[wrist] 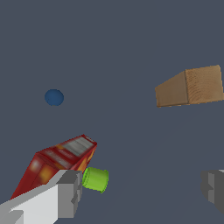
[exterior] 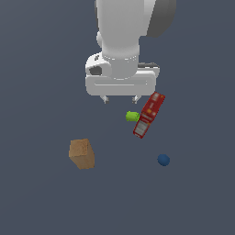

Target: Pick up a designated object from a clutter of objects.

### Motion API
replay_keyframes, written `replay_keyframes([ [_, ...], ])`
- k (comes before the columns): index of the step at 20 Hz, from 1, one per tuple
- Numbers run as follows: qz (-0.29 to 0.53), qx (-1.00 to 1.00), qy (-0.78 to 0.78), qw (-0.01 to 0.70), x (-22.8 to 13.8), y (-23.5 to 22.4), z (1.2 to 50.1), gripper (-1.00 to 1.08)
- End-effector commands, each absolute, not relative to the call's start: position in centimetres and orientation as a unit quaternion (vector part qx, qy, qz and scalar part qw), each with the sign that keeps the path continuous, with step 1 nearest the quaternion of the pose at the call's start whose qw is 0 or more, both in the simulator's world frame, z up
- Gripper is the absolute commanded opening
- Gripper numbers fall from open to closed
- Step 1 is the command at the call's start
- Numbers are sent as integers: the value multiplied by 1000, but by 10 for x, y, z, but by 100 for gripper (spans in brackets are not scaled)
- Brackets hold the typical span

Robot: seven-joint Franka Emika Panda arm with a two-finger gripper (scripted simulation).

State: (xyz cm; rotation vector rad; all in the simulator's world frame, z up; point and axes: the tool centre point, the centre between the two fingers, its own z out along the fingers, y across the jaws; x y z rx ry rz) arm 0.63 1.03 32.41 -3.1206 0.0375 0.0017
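Note:
A small dark blue ball (exterior: 163,159) lies on the grey floor toward the exterior view's right; it also shows in the wrist view (wrist: 54,97). My gripper (exterior: 120,99) hangs open and empty above the floor, well behind the ball. Its fingertips (wrist: 70,192) are spread wide in the wrist view. A small lime-green piece (exterior: 132,116) lies just below the gripper, next to a long red box (exterior: 148,114) with printed labels. A tan-brown cube (exterior: 82,153) sits at the exterior view's left.
The red box (wrist: 57,162) and the lime-green piece (wrist: 95,179) lie close to one fingertip in the wrist view. The brown cube (wrist: 190,86) stands apart from them. The floor is plain dark grey.

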Motion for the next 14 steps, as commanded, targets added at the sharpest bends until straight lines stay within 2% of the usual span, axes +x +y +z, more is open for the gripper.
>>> replay_keyframes([
  [1,1,-1000,12,10,6,10,324,100],
  [14,-12,-1000,14,18,11,3,339,100],
])
